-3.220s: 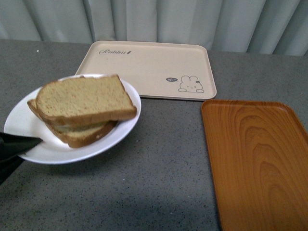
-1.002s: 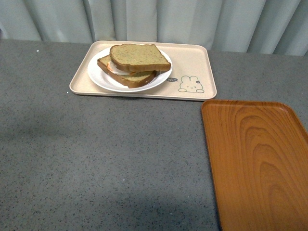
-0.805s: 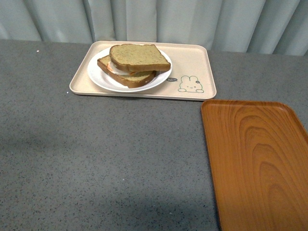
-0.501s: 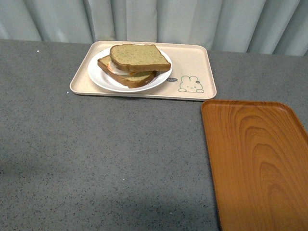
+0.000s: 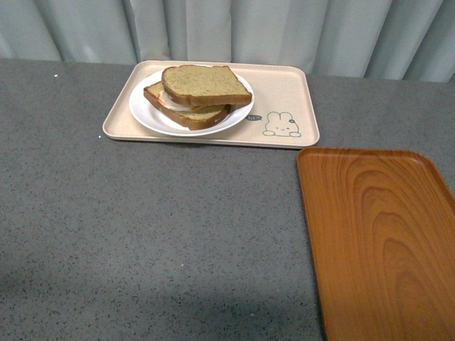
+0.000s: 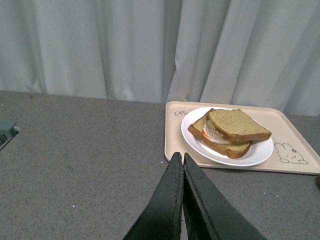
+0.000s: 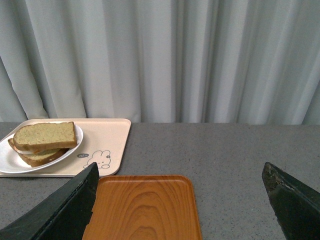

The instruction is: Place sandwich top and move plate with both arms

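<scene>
You are looking across a grey speckled table (image 5: 163, 234) with a pale pleated curtain (image 5: 234, 32) behind it. The orange wood-grain tray (image 5: 380, 241) lies flat at the near right of the front view, bare on top. Just beyond its far left corner sits the beige rabbit tray (image 5: 284, 96), its long side running along the curtain.

The plate (image 5: 146, 114) rests flat on the left half of that beige tray, inside the rim. On the plate you have a lower bread slice (image 5: 186, 115) with a pale filling showing at its left edge, and the sandwich top (image 5: 205, 84) lies on it, plain face up and turned a little, so its right edge overhangs the slice beneath.

Neither arm appears in the front view. From the left wrist camera, the left gripper (image 6: 181, 165) has its two dark fingers pressed together with nothing between them, hanging over bare table well short of the plate. From the right wrist camera, the right gripper (image 7: 181, 192) has its fingers spread wide apart and empty, above the near end of the orange tray.
</scene>
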Controlling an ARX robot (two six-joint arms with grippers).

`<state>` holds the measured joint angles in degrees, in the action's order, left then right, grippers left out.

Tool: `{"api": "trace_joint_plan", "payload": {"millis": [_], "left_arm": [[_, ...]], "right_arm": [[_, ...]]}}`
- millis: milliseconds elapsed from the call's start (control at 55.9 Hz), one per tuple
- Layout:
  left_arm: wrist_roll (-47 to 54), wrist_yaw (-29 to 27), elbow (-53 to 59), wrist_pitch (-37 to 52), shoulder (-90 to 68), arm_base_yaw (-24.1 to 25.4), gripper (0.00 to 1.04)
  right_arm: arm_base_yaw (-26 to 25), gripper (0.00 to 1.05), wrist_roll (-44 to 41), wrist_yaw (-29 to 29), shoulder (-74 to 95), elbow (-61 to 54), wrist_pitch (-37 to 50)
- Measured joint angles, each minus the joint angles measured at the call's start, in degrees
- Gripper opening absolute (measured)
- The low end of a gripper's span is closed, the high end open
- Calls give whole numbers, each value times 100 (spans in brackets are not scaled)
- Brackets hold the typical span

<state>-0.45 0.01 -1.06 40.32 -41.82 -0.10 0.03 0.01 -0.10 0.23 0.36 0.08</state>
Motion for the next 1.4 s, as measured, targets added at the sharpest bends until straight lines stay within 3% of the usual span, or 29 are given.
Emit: {"api": "trace_joint_plan", "payload": {"millis": [590, 1288, 1395], "left_arm": [[0, 0, 4, -1878, 2039, 0, 4], [0, 0, 4, -3023, 3191, 0, 4], [0, 2, 4, -3930, 3915, 0, 4]], "right_arm": [[0, 96, 0, 0, 0, 0, 0], [0, 96, 0, 0, 0, 0, 0], [0, 96, 0, 2, 0, 0, 0]]}}
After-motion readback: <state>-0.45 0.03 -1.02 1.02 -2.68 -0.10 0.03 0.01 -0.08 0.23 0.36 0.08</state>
